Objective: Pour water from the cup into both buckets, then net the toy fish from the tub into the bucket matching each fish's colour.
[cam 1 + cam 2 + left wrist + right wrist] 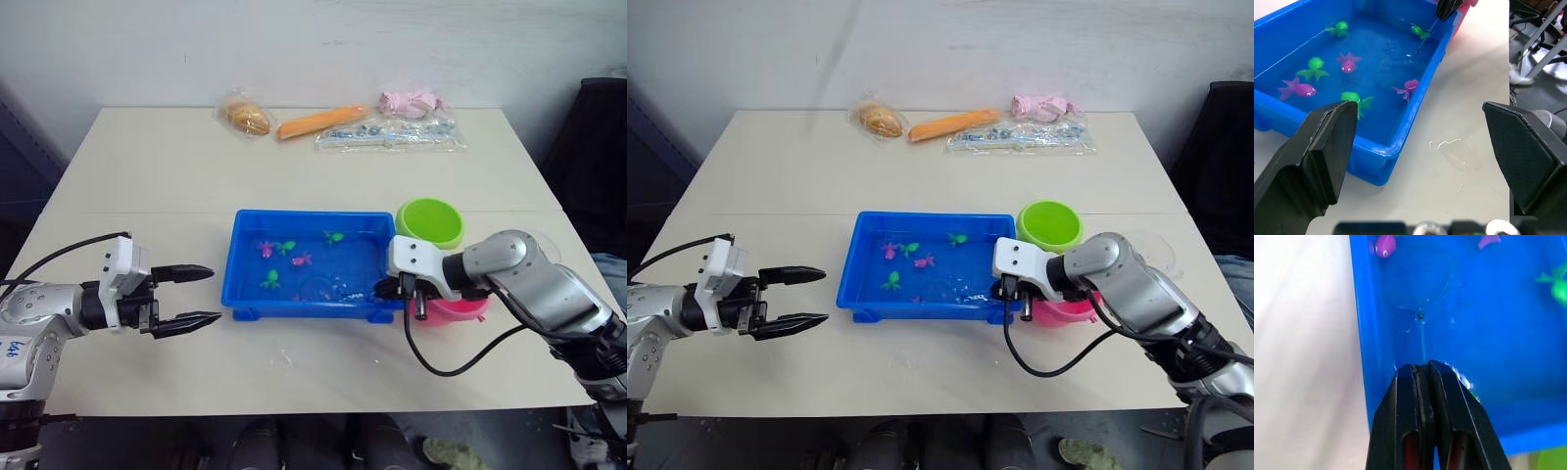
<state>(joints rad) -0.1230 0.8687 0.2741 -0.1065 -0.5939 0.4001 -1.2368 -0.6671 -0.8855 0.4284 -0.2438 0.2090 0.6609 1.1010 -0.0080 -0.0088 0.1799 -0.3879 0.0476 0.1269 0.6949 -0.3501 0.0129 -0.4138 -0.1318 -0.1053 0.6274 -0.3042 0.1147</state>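
While our right pincer (1422,369) clamps the thin stick of the clear-meshed net (1421,328), whose hoop seems submerged in the shallow blue plastic tub (245,294), we should sweep slowly under one pink toy fish (1384,245); left pincer (196,296) waits open.

bench (147,186): we see a pale top | middle: blue tub (240,284) | at its right end: green bucket (431,223), pink bucket (460,311) nearer us | far edge: bagged bread (245,117), orange piece (318,121), clear bag (392,134), pink toy (411,101) | wet patch (1454,152) beside tub
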